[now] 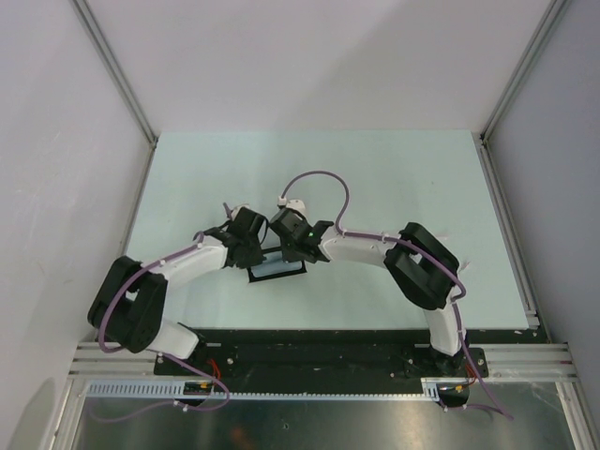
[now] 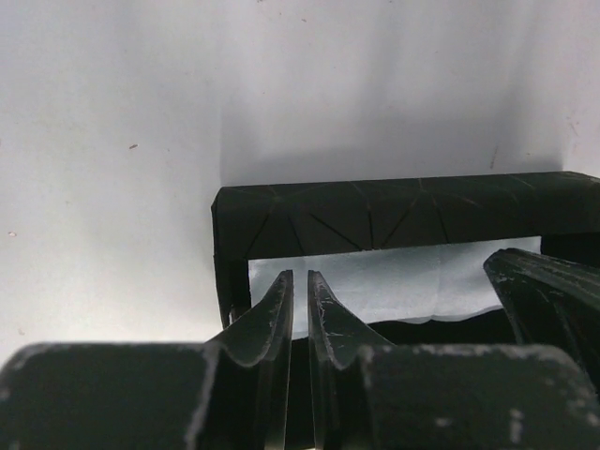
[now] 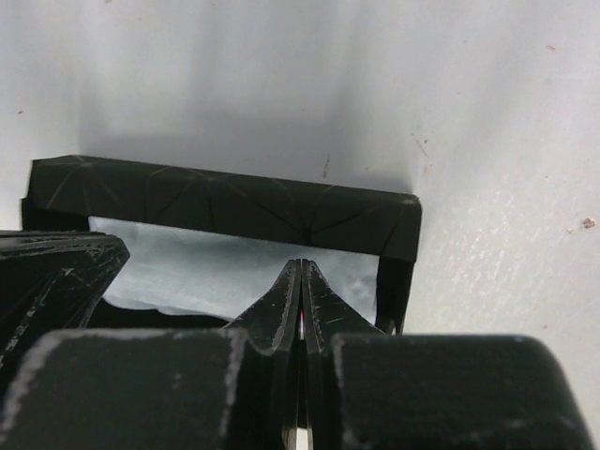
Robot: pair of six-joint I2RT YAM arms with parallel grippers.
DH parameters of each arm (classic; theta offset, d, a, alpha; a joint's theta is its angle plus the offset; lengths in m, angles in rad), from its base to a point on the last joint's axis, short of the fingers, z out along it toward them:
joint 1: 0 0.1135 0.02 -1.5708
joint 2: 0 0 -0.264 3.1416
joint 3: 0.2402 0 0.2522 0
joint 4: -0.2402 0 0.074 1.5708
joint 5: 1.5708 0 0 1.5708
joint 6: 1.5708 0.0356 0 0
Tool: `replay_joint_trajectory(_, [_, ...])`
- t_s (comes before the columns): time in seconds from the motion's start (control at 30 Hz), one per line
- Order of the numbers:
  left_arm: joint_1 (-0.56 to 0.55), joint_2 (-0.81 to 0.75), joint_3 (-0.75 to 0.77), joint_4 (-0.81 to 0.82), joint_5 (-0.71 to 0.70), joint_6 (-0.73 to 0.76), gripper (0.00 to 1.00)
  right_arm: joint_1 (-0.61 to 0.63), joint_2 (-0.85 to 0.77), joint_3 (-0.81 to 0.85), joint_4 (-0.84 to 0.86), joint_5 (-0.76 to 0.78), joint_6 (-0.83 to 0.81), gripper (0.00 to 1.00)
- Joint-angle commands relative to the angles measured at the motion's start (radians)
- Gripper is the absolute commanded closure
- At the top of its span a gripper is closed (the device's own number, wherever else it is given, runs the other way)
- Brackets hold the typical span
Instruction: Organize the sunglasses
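Note:
The black oblong case (image 1: 277, 271) lies between both arms with its top open, and a pale blue cloth (image 1: 281, 265) lies inside. The sunglasses are hidden. In the left wrist view my left gripper (image 2: 300, 274) is shut to a thin slit with nothing seen between the fingers. It sits over the case's (image 2: 375, 211) near left end, in front of the cloth (image 2: 403, 281). In the right wrist view my right gripper (image 3: 301, 262) is shut over the case's (image 3: 225, 202) near right end and the cloth (image 3: 206, 267). Seen from above, the left gripper (image 1: 246, 246) and right gripper (image 1: 292, 251) crowd the case.
The pale table (image 1: 394, 178) is walled by white panels at the back and sides. The right gripper's body (image 2: 548, 291) shows at the right of the left wrist view. The left gripper's body (image 3: 56, 272) shows at the left of the right wrist view.

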Motion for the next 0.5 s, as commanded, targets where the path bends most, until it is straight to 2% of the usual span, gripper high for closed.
replay_joint_trajectory(0.0, [0.004, 0.033, -0.001, 0.055, -0.015, -0.004, 0.85, -0.023, 0.031, 0.021, 0.021, 0.006, -0.003, 0.98])
replay_joint_trajectory(0.47, [0.007, 0.062, -0.032, 0.072, -0.088, -0.015, 0.89, -0.024, 0.021, 0.021, -0.067, 0.111, -0.005, 0.99])
